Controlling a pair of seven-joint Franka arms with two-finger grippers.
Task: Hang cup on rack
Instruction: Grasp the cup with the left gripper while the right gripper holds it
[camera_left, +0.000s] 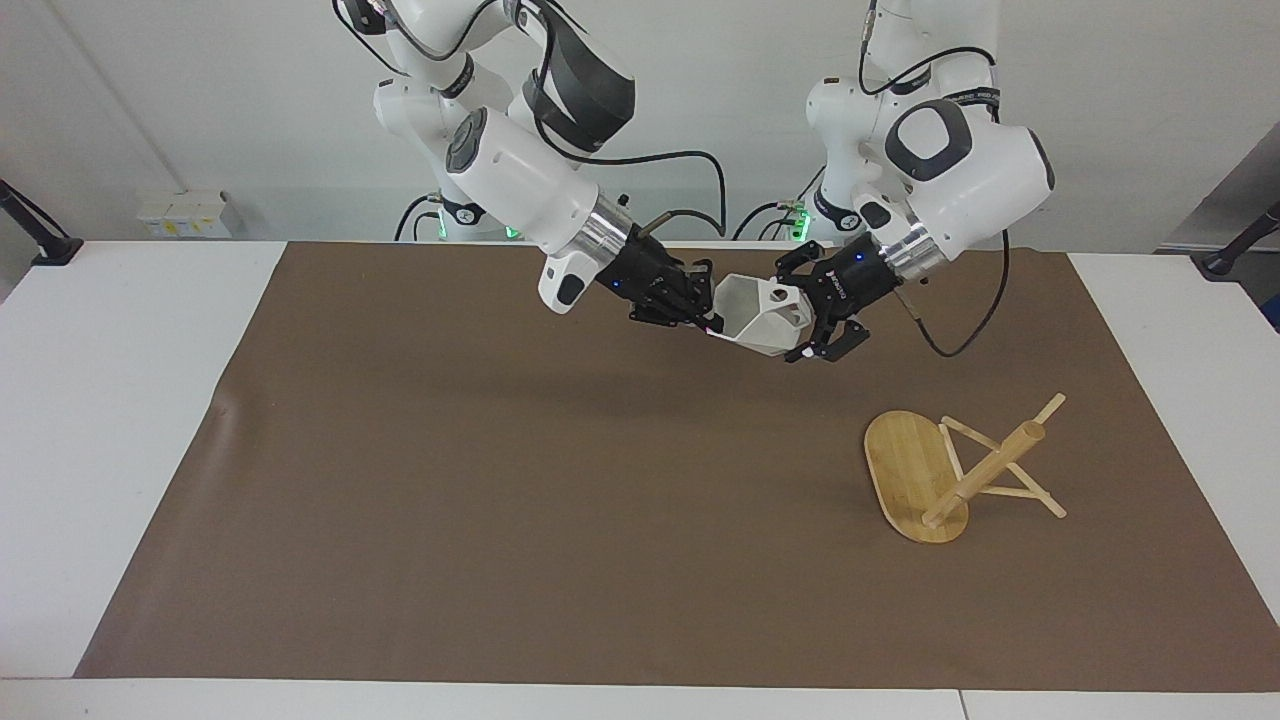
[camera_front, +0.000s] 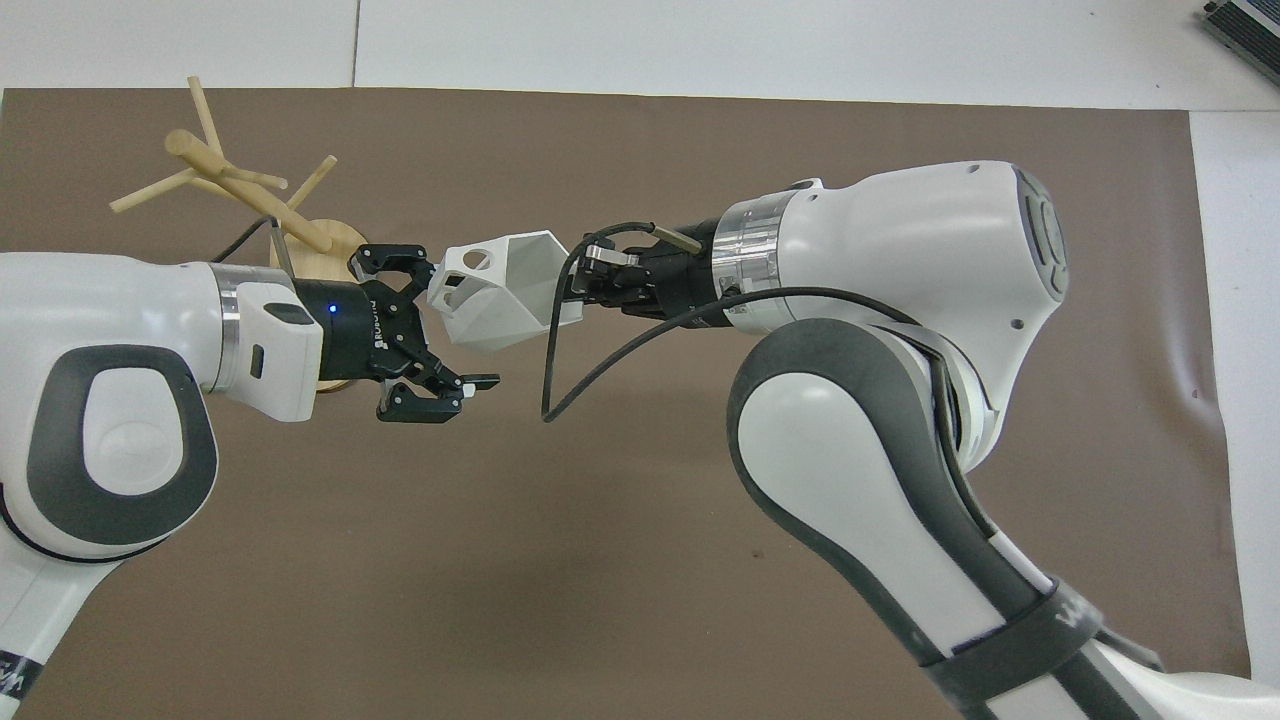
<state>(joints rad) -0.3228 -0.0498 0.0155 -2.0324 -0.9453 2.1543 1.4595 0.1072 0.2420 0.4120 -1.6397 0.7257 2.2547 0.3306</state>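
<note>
The white faceted cup (camera_left: 762, 318) hangs in the air over the brown mat, tipped on its side; it also shows in the overhead view (camera_front: 500, 300). My right gripper (camera_left: 708, 322) is shut on the cup's rim, seen from above too (camera_front: 572, 292). My left gripper (camera_left: 808, 310) is open, and its fingers straddle the cup's handle end with the round hole, as the overhead view (camera_front: 452, 322) shows. The bamboo rack (camera_left: 985, 475) sits on the mat toward the left arm's end, with its post slanting in both views (camera_front: 245, 190). Its oval base is partly hidden by my left arm in the overhead view.
A brown mat (camera_left: 500, 480) covers most of the white table (camera_left: 120, 400). A black cable (camera_front: 600, 360) loops down from my right wrist next to the cup. A cable also hangs off my left wrist (camera_left: 960, 330).
</note>
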